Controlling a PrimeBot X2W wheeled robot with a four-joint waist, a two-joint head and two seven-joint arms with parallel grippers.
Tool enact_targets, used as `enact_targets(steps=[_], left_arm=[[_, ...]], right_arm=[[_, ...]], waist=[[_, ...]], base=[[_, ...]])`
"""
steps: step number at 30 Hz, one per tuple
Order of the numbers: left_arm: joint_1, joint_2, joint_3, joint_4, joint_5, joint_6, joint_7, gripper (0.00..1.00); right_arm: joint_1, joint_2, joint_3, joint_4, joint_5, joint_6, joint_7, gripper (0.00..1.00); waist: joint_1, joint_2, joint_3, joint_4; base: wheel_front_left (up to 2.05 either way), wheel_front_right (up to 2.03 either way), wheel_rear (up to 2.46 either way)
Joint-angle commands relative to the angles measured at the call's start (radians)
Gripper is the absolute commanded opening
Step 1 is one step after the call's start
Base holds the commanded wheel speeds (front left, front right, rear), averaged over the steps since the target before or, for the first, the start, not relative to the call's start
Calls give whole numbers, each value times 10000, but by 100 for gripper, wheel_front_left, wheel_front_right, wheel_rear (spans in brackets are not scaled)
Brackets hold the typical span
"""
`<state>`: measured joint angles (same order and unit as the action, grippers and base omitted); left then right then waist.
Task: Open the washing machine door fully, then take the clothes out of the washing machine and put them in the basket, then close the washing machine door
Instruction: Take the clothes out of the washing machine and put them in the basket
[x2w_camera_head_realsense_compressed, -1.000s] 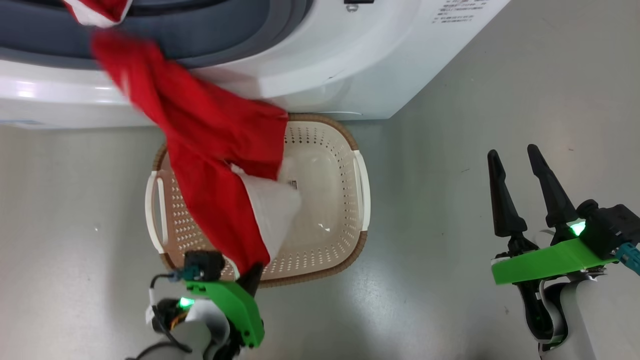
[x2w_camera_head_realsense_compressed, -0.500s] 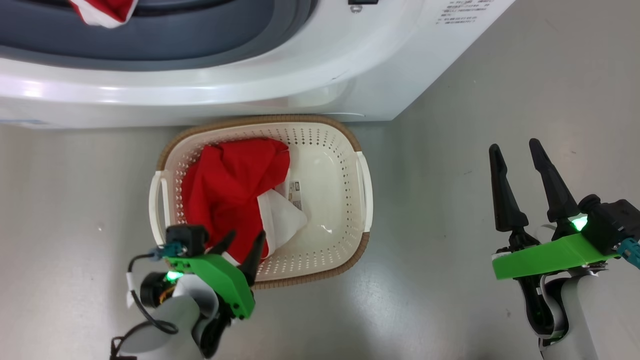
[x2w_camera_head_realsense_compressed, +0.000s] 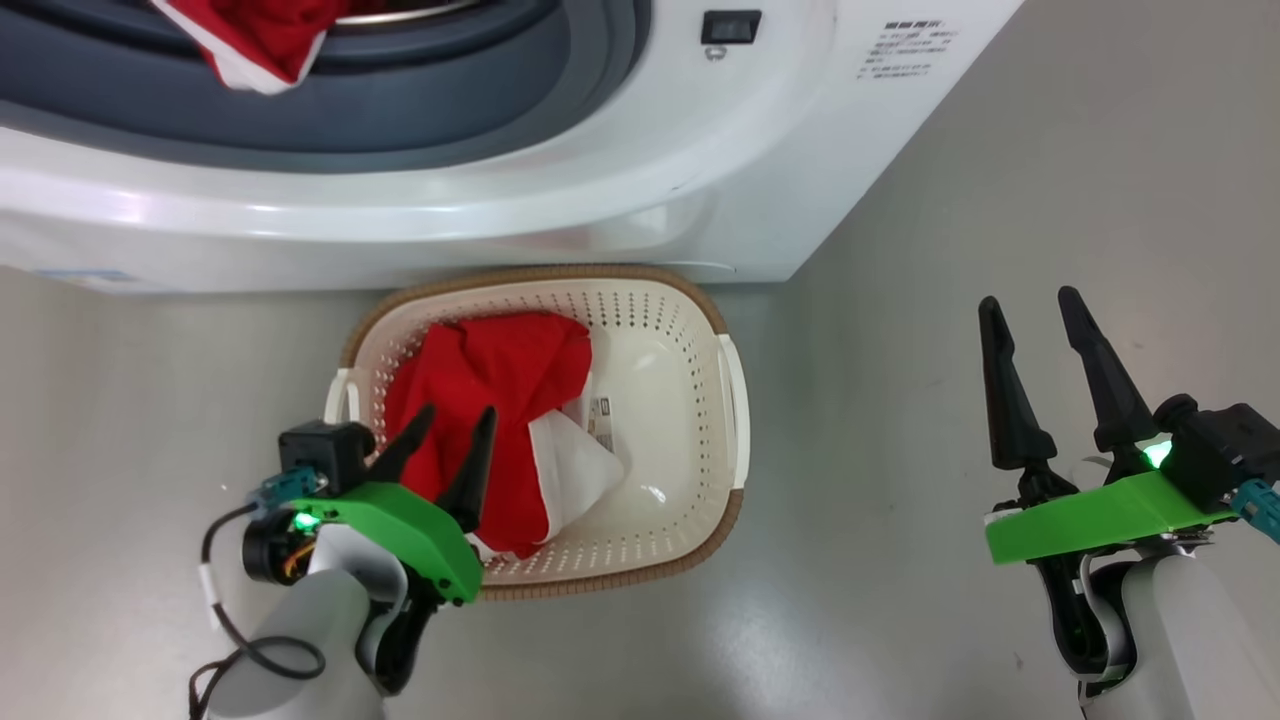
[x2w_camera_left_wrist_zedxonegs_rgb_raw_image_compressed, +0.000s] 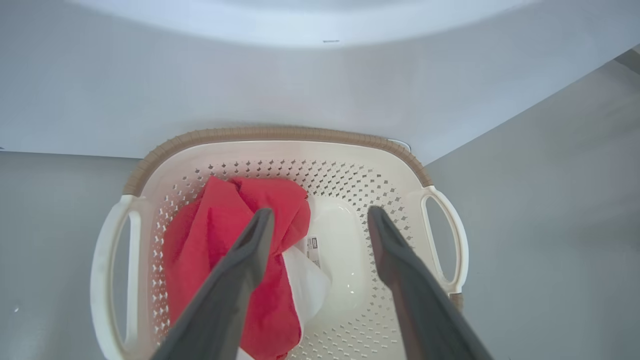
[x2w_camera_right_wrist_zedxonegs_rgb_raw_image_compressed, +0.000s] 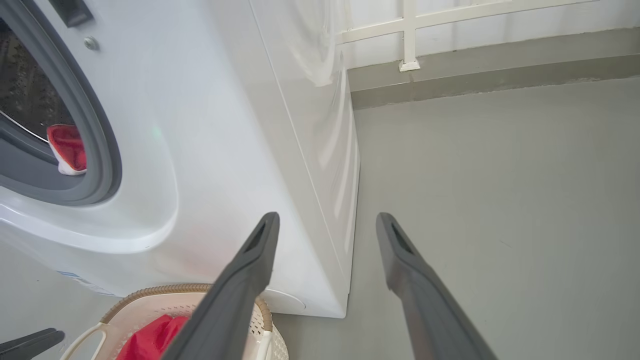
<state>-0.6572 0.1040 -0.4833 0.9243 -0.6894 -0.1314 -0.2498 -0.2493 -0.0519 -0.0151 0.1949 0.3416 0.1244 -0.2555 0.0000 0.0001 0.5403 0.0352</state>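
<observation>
The white washing machine stands with its grey-ringed opening uncovered; its door is out of view. One piece of the red and white clothes hangs at the drum mouth, also seen from the right wrist. Another piece lies loose in the left half of the cream basket on the floor before the machine. My left gripper hovers open over that piece, holding nothing. My right gripper is open and empty over bare floor to the right.
The basket's rim sits close to the machine's front panel. Grey floor runs along the machine's right side to a wall base and a white railing behind.
The red garment, stretched from the drum to my shut left gripper a second ago, has dropped into the basket. The left gripper has opened. The head camera has shifted slightly.
</observation>
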Motion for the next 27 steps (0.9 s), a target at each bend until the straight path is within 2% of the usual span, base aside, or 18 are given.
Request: enact_targets(steps=[1, 16, 27], left_arm=[[362, 241, 509, -296, 272, 8, -119, 100], [2209, -90, 3435, -2972, 2932, 8, -120, 100], [3623, -203, 4467, -4742, 3934, 8, -120, 100]], right_arm=[[189, 17, 237, -173, -131, 63, -63, 100], [960, 17, 330, 229, -179, 63, -63, 100], [1754, -30, 261, 323, -193, 63, -63, 100]], waist=[[0, -1, -238, 42], [0, -1, -2096, 105], [0, -1, -3120, 88]], base=[[0, 0, 0], [0, 0, 0], [0, 0, 0]])
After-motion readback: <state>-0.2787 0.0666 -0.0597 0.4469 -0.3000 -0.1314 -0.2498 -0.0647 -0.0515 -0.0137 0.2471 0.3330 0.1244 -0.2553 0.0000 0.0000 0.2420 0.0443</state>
